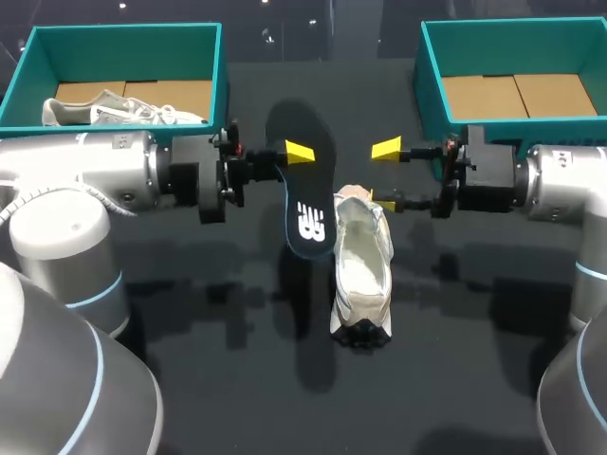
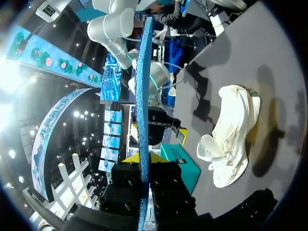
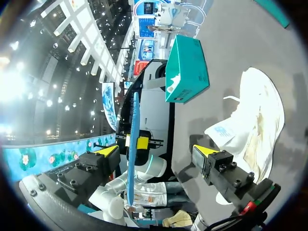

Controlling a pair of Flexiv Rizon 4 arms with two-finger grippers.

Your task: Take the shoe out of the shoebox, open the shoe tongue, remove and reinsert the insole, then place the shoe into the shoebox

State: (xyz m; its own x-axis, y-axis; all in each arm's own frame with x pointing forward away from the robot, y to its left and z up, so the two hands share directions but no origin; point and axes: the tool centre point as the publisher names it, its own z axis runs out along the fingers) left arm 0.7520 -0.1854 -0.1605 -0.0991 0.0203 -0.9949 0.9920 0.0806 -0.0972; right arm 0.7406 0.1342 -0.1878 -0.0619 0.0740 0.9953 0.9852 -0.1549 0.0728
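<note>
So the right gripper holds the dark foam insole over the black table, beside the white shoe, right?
No, the left gripper holds the dark foam insole, as the head view shows; it is over the black table, beside the white shoe.

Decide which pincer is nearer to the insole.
Left. The left pincer is shut on the insole. The right pincer is open by the tongue of the shoe, apart from the insole.

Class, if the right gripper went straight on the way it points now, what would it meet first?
Most likely the insole, held upright in the left gripper, straight ahead of the right gripper, whose jaws stand open. The shoe seems to lie lower, though depth is hard to judge.
</note>
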